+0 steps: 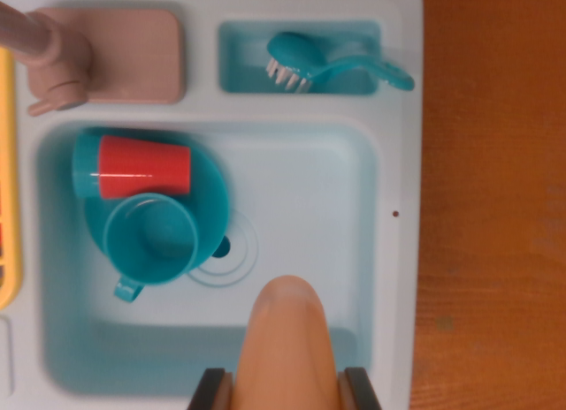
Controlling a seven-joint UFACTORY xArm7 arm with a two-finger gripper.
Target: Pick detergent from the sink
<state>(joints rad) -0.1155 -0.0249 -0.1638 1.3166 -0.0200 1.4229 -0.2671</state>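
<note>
In the wrist view the gripper [287, 394] is clamped on the detergent [290, 339], a tan rounded bottle held between two dark fingers [207, 391] at the bottom edge, over the sink [345, 207] near its front wall. The bottle looks like light, stiff, smooth plastic, likely slippery, so a grip across its flat sides seems best. The right half of the basin is bare and gives room; toward the wrist view's left a cup [152, 238] and a red cup [144, 167] lie on a plate [212, 176], near the bottle.
</note>
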